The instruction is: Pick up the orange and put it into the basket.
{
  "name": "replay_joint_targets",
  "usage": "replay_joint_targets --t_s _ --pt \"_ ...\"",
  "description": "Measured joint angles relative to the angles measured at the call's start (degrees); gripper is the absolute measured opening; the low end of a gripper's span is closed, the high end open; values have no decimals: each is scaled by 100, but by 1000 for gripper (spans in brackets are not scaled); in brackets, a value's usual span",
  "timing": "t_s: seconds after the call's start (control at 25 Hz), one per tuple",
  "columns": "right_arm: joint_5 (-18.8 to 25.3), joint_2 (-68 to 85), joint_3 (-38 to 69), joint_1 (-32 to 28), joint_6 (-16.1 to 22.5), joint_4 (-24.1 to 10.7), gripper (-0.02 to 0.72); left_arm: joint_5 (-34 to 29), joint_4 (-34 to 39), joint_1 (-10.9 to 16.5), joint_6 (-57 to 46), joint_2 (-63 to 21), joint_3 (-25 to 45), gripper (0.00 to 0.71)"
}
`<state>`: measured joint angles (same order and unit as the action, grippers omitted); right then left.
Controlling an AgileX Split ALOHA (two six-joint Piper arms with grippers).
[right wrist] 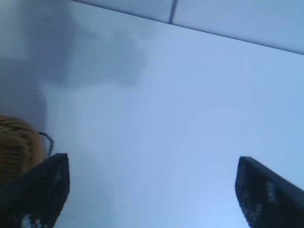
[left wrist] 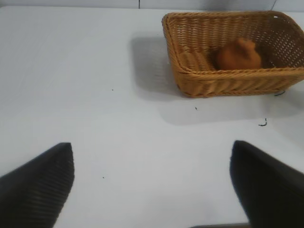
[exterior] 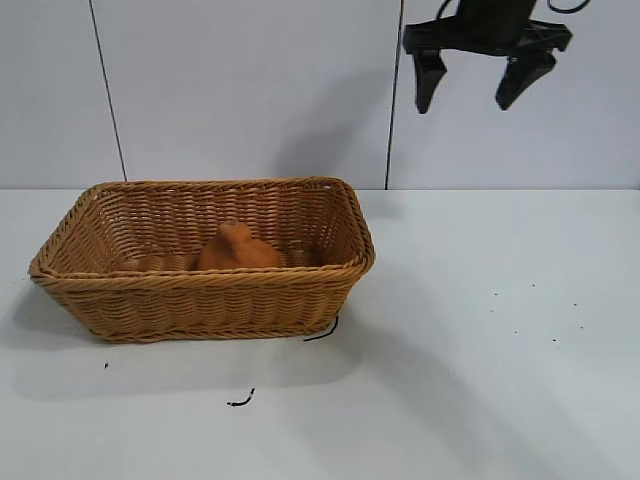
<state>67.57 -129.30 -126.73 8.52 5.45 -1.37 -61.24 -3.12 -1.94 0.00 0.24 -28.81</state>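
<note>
Your left end effector (left wrist: 152, 190) hovers high over the near desk (exterior: 480, 380), jaws apart and empty. The orange (exterior: 236, 250) already lies inside the basket (exterior: 200, 300). Farther off, the right end effector (exterior: 478, 75) hangs wide open and empty; any careless sweep left could clip the rim.

White table (exterior: 500, 400), few dark specks; pale panelled wall (exterior: 250, 90) behind, 2 thin vertical seams.
</note>
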Motion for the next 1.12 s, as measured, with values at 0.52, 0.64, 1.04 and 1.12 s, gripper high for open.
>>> replay_joint_targets --t_s 0.52,0.64,1.04,1.12 --pt "177 99 699 -583 -23 46 678 0 0 0 0 0 0 639" --pt "172 488 1443 -583 -51 64 678 0 0 0 0 0 0 639" --pt "191 2766 4443 -583 -81 137 676 0 0 0 0 0 0 639" --pt "191 3320 4970 -583 -81 137 676 0 0 0 0 0 0 639"
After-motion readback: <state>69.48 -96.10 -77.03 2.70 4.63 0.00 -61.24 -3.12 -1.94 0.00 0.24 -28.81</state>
